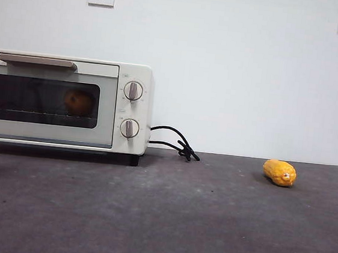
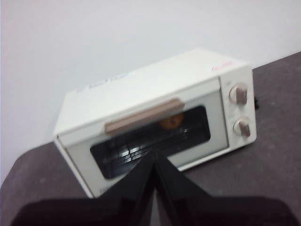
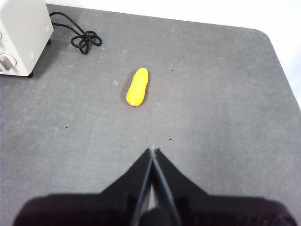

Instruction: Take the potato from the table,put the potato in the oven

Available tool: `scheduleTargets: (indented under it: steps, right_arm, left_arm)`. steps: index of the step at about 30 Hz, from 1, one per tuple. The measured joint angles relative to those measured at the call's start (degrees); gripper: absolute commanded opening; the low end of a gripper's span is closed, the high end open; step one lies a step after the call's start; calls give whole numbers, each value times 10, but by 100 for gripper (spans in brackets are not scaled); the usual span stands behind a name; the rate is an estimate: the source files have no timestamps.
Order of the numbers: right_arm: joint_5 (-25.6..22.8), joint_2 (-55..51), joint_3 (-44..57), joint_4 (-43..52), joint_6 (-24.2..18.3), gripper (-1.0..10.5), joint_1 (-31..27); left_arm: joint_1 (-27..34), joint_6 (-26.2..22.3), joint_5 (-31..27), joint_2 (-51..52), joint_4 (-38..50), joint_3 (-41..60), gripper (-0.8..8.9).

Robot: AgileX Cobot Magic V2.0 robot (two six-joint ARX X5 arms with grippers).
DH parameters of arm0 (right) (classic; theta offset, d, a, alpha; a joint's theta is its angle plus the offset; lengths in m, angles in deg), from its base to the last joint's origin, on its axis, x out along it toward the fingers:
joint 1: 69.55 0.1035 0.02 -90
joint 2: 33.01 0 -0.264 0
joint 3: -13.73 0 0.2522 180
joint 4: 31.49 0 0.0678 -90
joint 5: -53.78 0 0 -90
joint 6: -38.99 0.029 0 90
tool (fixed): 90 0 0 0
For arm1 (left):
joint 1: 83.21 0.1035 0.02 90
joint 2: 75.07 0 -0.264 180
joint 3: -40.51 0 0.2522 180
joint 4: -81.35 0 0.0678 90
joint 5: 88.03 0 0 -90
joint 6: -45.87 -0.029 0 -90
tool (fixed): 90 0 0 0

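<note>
You see the potato (image 1: 79, 102) inside the oven (image 1: 62, 102), behind its shut glass door, straight ahead of your left gripper (image 2: 154, 157), jaws pressed together, empty. Your right gripper (image 3: 152, 151), also closed and empty, hangs above the table (image 3: 211, 108), the corn cob (image 3: 137, 87) lying just beyond it.
</note>
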Motion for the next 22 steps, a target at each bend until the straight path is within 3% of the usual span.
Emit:
scheduleTargets:
  steps: [10,22]
  right_arm:
    - [0,0,0,0,0,2,0]
    - [0,0,0,0,0,2,0]
  left_arm:
    - [58,35,-1,117,21,121,-3]
    - [84,56,-4,223,25,216,-3]
